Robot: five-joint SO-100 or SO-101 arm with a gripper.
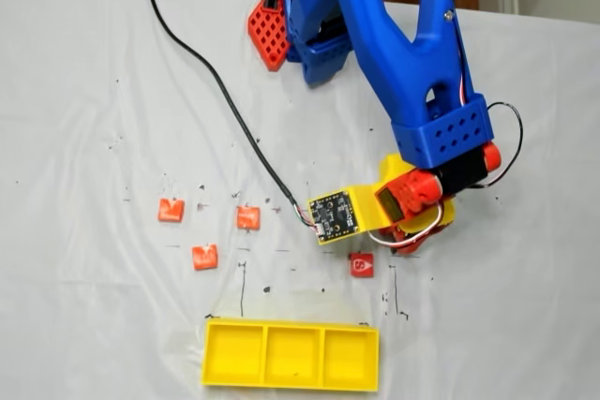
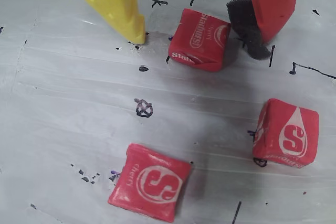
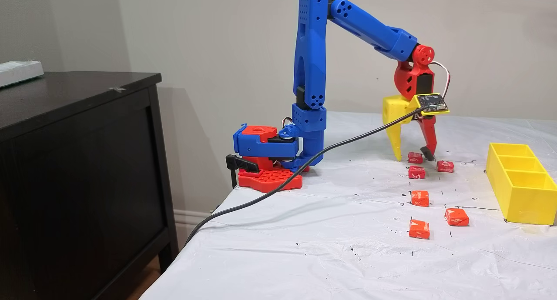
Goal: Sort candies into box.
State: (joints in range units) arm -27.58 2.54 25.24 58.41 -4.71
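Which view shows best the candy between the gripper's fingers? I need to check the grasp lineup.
The wrist view: the candy is plain to see, label readable, lying between the open gripper's yellow and red fingers. In a fixed view from the side it is tiny; in a fixed view from above the arm covers that spot.

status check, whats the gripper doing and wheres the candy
Gripper open, down at the table, fingers straddling one red candy. Yellow box empty, five other candies loose on the cloth. Nothing blocking.

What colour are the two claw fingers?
One finger is yellow, the other red with a black pad; clearest in the wrist view.
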